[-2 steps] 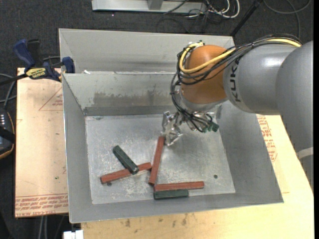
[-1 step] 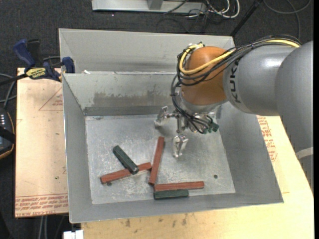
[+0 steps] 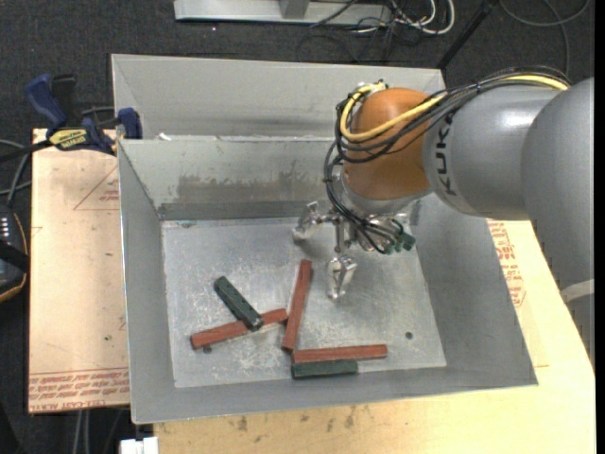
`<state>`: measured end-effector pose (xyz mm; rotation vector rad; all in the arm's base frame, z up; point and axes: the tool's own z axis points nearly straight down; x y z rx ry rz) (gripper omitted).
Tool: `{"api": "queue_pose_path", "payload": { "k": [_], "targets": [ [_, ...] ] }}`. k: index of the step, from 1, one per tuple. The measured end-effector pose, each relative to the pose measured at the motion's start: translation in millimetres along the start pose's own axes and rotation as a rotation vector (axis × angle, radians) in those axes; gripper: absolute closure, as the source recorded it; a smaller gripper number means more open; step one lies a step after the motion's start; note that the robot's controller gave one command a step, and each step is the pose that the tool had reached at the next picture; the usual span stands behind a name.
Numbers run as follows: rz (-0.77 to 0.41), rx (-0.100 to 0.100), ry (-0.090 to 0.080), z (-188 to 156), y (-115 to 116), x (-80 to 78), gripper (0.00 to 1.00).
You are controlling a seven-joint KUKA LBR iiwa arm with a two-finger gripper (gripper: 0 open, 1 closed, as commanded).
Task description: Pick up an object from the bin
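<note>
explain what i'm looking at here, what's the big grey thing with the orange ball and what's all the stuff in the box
The big grey thing is a robot arm, reaching in from the right; the orange ball is a cover on its wrist. One camera looks down from above, a little to one side. The box is a grey metal bin. At the arm's tip two fingers point down; they stand apart, open, with nothing between them, so nothing is held. In the bin lie three red-brown sticks and two dark bars: one stick just left of the fingers, another at lower left with a dark bar overlapping it, a third near the front with the other dark bar alongside.
</note>
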<state>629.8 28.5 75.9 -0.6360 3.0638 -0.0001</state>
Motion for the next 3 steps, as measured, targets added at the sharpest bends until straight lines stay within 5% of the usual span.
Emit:
{"api": "queue_pose_path", "payload": {
  "k": [1, 2, 3],
  "targets": [
    [-0.363, 0.003, -0.009, -4, 52, 2.9, 1.00],
    [-0.362, 0.003, -0.009, -4, 52, 2.9, 1.00],
    [-0.375, -0.003, 0.003, -158, 60, -29.1, 1.00]
  ]
}}
